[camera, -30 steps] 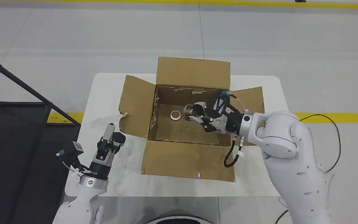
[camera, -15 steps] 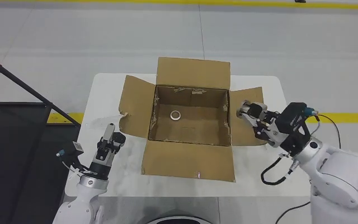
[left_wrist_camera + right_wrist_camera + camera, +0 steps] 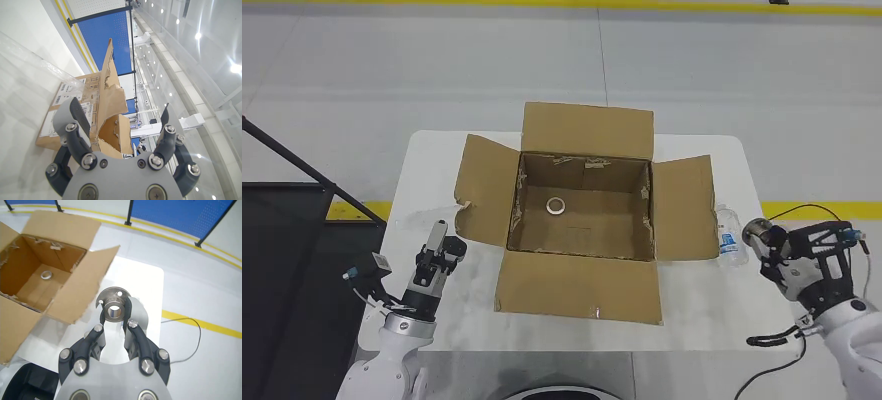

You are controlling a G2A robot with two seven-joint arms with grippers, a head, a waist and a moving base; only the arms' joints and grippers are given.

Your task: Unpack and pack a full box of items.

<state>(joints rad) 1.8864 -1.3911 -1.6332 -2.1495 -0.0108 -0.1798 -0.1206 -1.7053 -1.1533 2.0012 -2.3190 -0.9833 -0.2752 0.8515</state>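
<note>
The right gripper (image 3: 115, 308) is clamping a flanged metal bushing (image 3: 110, 294) by its hub, hanging over the table's (image 3: 432, 160) edge at 3 o'clock of the box (image 3: 587, 130). Placing it well is calling for a low, flat release, flange down, clear of what seems a small clear bottle (image 3: 728, 235) nearby. A metal ring (image 3: 556, 205) is lying inside the box. The left gripper (image 3: 121, 117) is sitting open at 8 o'clock.

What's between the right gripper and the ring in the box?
Top view: a small clear plastic item, then the box's right flap and side wall.
</note>
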